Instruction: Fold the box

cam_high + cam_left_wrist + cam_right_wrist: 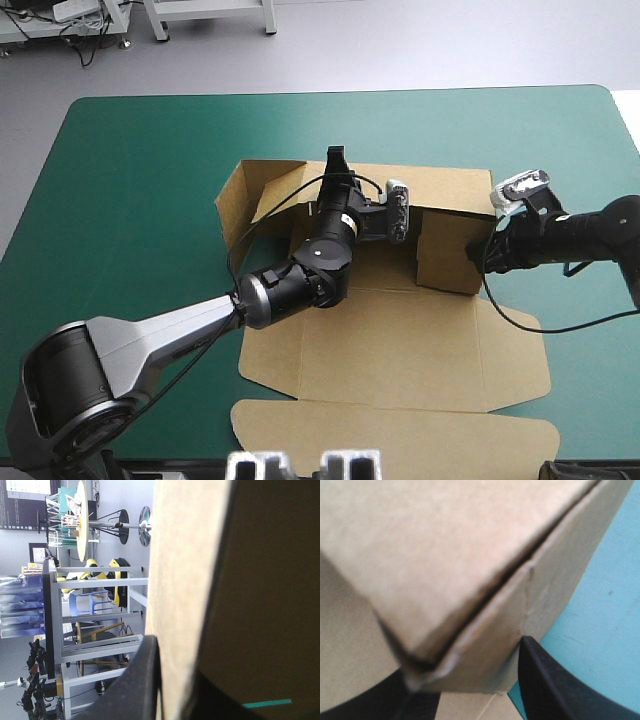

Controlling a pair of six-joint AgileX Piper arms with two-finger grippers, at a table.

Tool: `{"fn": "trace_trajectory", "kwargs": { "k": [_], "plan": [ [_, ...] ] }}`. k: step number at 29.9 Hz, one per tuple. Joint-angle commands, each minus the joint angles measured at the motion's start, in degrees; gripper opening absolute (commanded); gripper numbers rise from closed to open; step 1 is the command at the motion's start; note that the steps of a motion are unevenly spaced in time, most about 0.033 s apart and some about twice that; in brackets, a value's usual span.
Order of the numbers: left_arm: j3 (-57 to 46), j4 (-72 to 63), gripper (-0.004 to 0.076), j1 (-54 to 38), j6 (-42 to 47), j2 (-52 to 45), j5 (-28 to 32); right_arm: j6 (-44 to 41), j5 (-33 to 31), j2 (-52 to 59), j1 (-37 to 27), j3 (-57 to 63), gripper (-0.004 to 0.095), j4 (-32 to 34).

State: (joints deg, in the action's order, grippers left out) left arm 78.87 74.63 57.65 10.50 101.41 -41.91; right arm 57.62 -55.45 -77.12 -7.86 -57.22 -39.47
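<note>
The brown box (400,345) lies mid-table with its back and side walls raised and its lid panel flat toward the near edge. My left gripper (335,165) reaches over the left part of the back wall. In the left wrist view the box wall (185,580) stands edge-on between the black fingers (140,685), so the left gripper (175,685) is shut on it. My right gripper (490,250) is at the box's right-hand corner. In the right wrist view that corner (445,555) fills the space between the fingers (547,680) and leaves the right one's tip in sight.
The teal-green cover (140,200) is bare around the box on the left, far and right sides. The lid's front flap (400,430) reaches close to the table's near edge. Teal-green cover (605,605) also shows beside the box's right-hand corner.
</note>
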Motion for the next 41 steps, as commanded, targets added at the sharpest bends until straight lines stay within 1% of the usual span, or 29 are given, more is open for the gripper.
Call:
{"fn": "trace_trajectory", "kwargs": {
  "k": [1,5,6,7,8,9,11,13,18,20,23,26,28,29,30,33,38,41],
  "plan": [
    [0.58,-2.30,-0.0010,0.35,0.60,-1.61,1.34,1.77,3.04,-1.87,0.02,-1.30,0.0430,-5.74],
    [0.58,-2.27,-0.0010,0.35,0.60,-1.61,1.73,1.77,4.52,-4.56,0.02,-1.30,0.0427,-10.24],
    [0.58,-2.27,-0.0010,0.35,0.60,-1.61,2.17,1.77,5.11,-5.01,0.02,-1.30,0.0411,-11.04],
    [0.58,-2.27,-0.0010,0.35,0.60,-1.61,2.45,1.77,6.22,-5.04,0.02,-1.30,0.0368,-12.11],
    [0.58,-2.17,-0.0010,0.35,0.60,-1.61,2.82,1.77,7.50,-5.12,0.02,-1.20,0.0298,-13.12],
    [0.58,-2.05,-0.0010,0.35,0.60,-1.61,2.97,1.77,8.68,-5.12,0.02,-1.20,0.0205,-14.30],
    [0.58,-1.69,-0.0010,0.35,0.60,-1.61,3.24,3.07,10.15,-5.01,0.02,-1.20,-0.0009,-16.25],
    [0.58,-1.44,-0.0010,0.35,0.60,-1.61,3.24,3.23,10.71,-5.01,0.02,-1.20,0.0007,-17.10],
    [0.58,-1.44,-0.0007,0.24,0.60,-1.48,3.24,3.48,10.20,-5.01,0.02,-1.20,0.0001,-16.64],
    [0.58,-1.44,0.0014,0.24,0.60,-1.48,3.00,3.48,9.84,-5.01,0.02,-1.20,0.0000,-16.52],
    [0.58,-1.28,0.0085,0.24,0.60,-1.48,2.07,3.48,8.48,-5.01,0.02,-1.20,0.0000,-15.61],
    [0.58,-0.67,0.0204,0.24,0.60,-1.48,1.65,3.24,7.95,-5.01,0.02,-1.20,0.0000,-13.51],
    [0.58,-0.53,0.0302,0.24,0.60,-1.48,2.15,3.24,7.95,-5.01,0.02,-1.20,0.0000,-12.66],
    [0.58,-0.32,0.0335,0.24,0.60,-1.48,2.49,3.24,7.95,-5.01,0.02,-1.20,0.0000,-12.43],
    [0.58,0.13,0.0350,0.24,0.60,-1.48,3.25,3.14,7.95,-5.01,0.02,-1.20,0.0000,-12.43],
    [0.58,2.98,0.0353,0.37,0.60,-1.48,5.33,2.97,7.95,-5.01,0.02,-1.20,0.0000,-12.28],
    [0.58,8.24,0.0353,1.98,1.19,-1.48,4.76,2.97,7.55,-5.01,0.02,-1.20,0.0000,-12.28],
    [0.58,11.71,0.0353,2.06,4.37,-1.48,4.76,2.97,7.40,-5.01,0.02,-1.20,0.0000,-12.28]
  ]
}}
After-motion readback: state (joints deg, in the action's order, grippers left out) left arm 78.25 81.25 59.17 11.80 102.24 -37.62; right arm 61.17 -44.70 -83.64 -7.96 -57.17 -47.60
